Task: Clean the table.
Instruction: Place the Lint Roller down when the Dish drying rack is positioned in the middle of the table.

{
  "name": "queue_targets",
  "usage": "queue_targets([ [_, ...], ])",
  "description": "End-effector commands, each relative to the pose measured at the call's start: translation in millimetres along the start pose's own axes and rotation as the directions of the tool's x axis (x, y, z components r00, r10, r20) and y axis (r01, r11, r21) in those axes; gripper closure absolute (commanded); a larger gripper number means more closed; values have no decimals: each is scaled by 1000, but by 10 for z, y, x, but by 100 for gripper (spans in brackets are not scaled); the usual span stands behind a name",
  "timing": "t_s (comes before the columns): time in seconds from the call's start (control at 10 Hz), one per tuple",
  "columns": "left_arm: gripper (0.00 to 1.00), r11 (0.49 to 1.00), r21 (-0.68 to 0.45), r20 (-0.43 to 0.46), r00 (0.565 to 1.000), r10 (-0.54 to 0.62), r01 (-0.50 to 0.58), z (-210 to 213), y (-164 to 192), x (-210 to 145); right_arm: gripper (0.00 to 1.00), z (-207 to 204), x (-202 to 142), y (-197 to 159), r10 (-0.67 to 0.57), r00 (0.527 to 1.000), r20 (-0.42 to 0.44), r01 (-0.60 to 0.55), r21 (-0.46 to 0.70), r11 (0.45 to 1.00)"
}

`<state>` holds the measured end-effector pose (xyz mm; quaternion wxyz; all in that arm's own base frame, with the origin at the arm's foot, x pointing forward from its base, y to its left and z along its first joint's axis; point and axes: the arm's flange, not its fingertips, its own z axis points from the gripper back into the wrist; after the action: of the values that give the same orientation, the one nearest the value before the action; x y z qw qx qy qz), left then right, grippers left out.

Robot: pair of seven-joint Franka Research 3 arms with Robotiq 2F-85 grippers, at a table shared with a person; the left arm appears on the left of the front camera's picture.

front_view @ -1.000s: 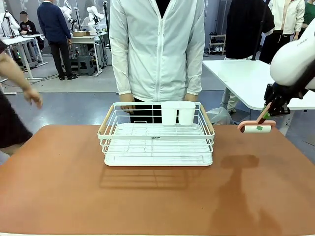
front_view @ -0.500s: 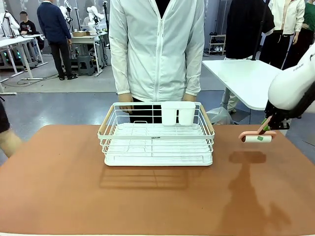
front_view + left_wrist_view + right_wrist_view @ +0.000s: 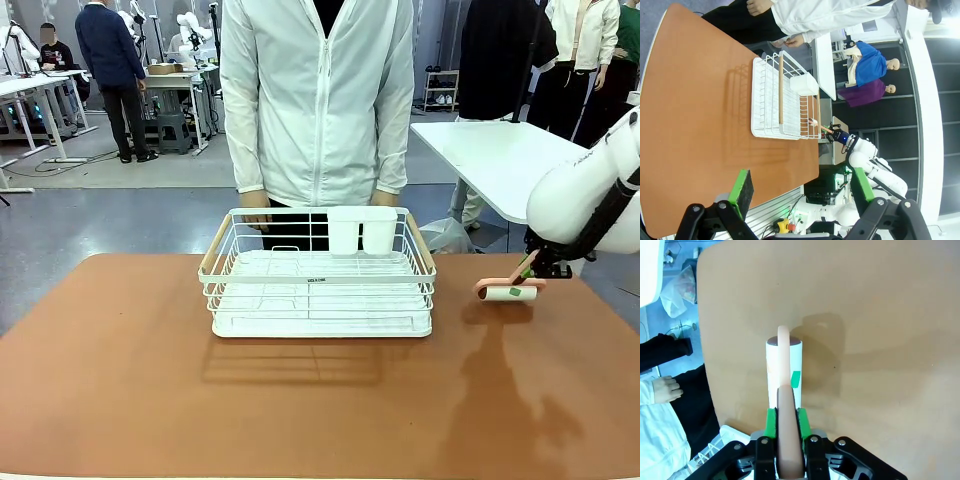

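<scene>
The reddish-brown table [image 3: 150,400] fills the foreground, and the left wrist view shows its top [image 3: 690,125] from high up. A lint roller [image 3: 508,290] with a pink handle and white roll hangs low over the table's far right part. My right gripper [image 3: 533,262] is shut on its handle. In the right wrist view the green pads [image 3: 771,423] clamp the pink handle [image 3: 786,430], and the roll [image 3: 784,371] sits just above the table [image 3: 865,315]. My left gripper [image 3: 799,190] stands open, well above the table, nothing between its fingers.
A white wire rack [image 3: 318,285] with two white cups [image 3: 362,228] stands at the table's far middle, also seen as the rack [image 3: 782,100] from the left wrist. A person in a white jacket [image 3: 318,100] stands right behind it. A white table [image 3: 500,160] is at back right.
My right gripper has lowered the lint roller and brought it slightly left, close to the table top. The arm of a person at the left edge has gone from view.
</scene>
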<state>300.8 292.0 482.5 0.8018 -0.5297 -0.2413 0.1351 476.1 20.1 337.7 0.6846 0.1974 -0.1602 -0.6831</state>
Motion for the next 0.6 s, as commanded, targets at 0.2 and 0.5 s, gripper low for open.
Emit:
queue_targets([
  [0.2, 0, 1000, -14, 6, 1000, -6, 7, 26, -3, -1, 79, -46, -37, -85, -2, 1000, 2, 2, 12, 1000],
  [0.5, 0, 1000, -14, 6, 1000, -6, 7, 26, -3, -1, 58, -18, -51, -98, 2, 1000, 4, -2, 2, 1000],
])
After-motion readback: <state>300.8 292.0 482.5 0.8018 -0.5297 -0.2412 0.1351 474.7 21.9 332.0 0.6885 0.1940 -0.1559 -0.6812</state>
